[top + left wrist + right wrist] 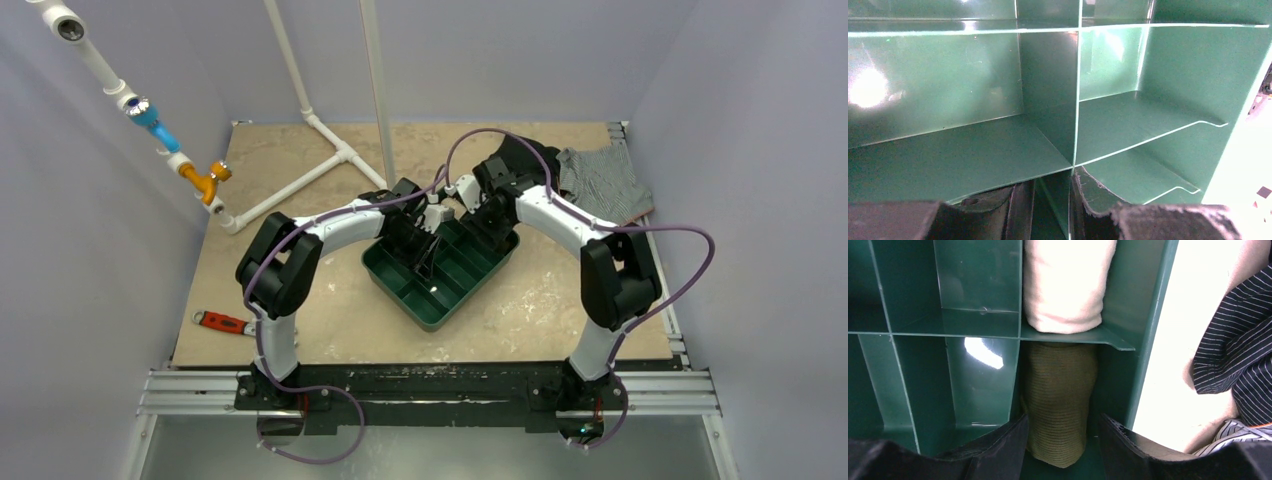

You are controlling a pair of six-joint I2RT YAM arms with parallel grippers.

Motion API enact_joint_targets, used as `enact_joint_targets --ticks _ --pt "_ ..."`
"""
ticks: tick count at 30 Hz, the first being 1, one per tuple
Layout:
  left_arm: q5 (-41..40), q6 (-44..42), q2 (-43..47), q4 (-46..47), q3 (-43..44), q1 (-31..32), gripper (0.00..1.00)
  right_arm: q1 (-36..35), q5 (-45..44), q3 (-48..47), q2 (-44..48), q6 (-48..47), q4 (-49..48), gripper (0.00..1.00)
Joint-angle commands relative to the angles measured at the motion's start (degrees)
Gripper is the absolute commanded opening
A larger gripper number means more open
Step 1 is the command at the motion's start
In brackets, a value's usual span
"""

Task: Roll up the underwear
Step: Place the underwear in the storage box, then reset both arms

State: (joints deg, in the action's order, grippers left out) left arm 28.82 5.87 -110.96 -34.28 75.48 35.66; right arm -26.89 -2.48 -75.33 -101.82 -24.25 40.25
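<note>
the underwear is a small olive roll. it lies down in one slot of the green tray, right between the two fingers of my right gripper. the fingers are spread, one on each side of the roll. i see a thin dark line between the roll and the finger on the right side of my wrist view. so i think the roll rests on the slot, not in my grip. the slot is narrow, and i think that is why the roll holds its shape: the walls hug it so it cannot come open.

just past my fingertips, in the next slot, lies a cream roll. a green divider stands between the two rolls, so each one has its own place. off to the right of this gripper, out on the table, lies a striped cloth. it is not in the tray.

my left gripper is low in the tray too, and i see only bare green slots in front of it. its fingers are near each other, with a thin tray wall running in between them. i think it is there to stop the tray from sliding while the other gripper works. i cannot tell if it really pinches the wall or just sits around it.

to me the rolling looks done. what is left is to lift both grippers straight up, slowly, so no finger catches the roll and pulls it out.
</note>
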Motion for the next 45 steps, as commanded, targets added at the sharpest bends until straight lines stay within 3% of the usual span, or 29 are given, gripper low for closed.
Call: enact_joint_targets --ticks 1,9,18,24,33,37,40,45 --pt "-0.7 0.2 -2.7 -1.1 -1.0 -0.8 0.2 0.4 2.3 -3.7 3.1 -0.2 4.5 0.58" --pt "-1.8 -1.0 -1.8 -1.6 -0.7 -1.2 0.2 2.0 2.3 -6.0 9.9 0.7 6.0 0.59" --pt "-2.7 -3.0 3.0 -1.2 -0.4 -1.1 0.27 8.9 6.5 2.3 24.1 3.4 -2.9 0.61" --pt "-4.1 -4.3 7.3 -0.4 -0.4 -1.1 0.38 10.9 5.5 10.2 34.2 5.4 -10.3 0.66" --pt "-6.0 -7.4 13.5 -1.0 -0.7 -1.0 0.5 13.1 2.6 15.3 41.2 7.5 -14.6 0.72" --pt "-9.1 -10.1 19.5 -0.7 -2.4 -1.1 0.53 14.0 1.2 17.4 44.3 8.6 -16.9 0.84" --pt "-13.1 -12.2 25.4 0.4 -4.8 -1.1 0.59 14.4 0.4 18.7 45.4 9.3 -17.9 0.99" --pt "-20.5 -14.8 37.0 2.3 -9.9 -1.4 0.7 15.0 -0.8 19.9 46.9 10.3 -19.2 0.99"
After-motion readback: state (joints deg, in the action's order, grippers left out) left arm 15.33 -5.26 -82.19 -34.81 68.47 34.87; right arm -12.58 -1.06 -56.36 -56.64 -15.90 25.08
